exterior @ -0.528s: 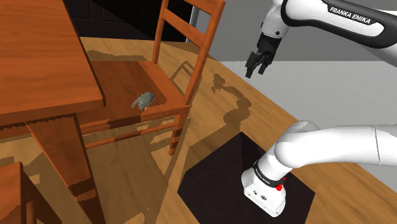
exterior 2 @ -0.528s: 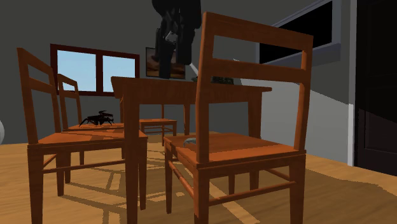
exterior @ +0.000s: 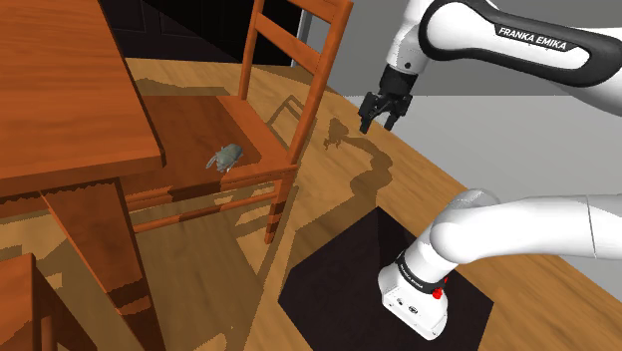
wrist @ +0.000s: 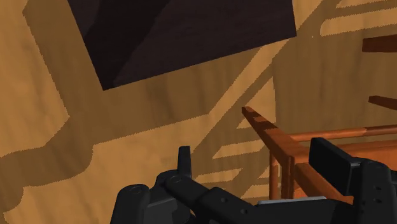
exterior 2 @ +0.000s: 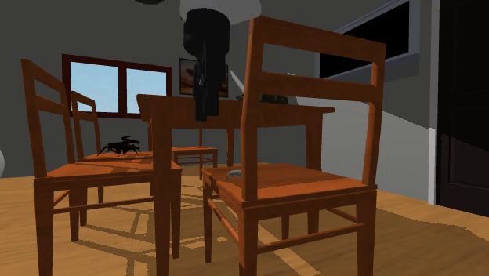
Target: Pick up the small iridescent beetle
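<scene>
Well apart, beetle [exterior: 227, 156] and hand [exterior: 376, 124]

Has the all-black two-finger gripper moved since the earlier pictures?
Yes. In the shoulder view the all-black two-finger gripper has shifted left and slightly down, closer to the backrest of the brown wooden chair.
</scene>
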Motion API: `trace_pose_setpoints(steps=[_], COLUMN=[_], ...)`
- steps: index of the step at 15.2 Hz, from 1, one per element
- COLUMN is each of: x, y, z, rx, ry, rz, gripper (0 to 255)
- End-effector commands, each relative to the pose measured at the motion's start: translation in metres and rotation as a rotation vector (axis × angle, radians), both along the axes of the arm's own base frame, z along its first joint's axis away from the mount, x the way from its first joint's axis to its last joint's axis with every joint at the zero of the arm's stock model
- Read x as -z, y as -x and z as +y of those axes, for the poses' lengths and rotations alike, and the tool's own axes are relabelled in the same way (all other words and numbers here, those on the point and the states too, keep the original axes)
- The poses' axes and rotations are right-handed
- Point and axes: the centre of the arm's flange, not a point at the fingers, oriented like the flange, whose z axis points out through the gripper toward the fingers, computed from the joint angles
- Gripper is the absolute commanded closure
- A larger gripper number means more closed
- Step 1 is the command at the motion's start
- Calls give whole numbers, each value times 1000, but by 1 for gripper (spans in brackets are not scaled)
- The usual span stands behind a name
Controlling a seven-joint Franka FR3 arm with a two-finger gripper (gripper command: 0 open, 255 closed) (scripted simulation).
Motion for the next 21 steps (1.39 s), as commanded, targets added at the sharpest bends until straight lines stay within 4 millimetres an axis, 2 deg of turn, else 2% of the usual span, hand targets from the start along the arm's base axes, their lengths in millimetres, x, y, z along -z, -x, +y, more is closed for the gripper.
trace_pose_setpoints(steps=[1,11,21], x=[12,63,105], y=[-9,-58,-131], z=[21,117,202], rx=[49,275,501], ry=[-16,-88,-160], rz=[-12,-68,-124], gripper=[0,0,0])
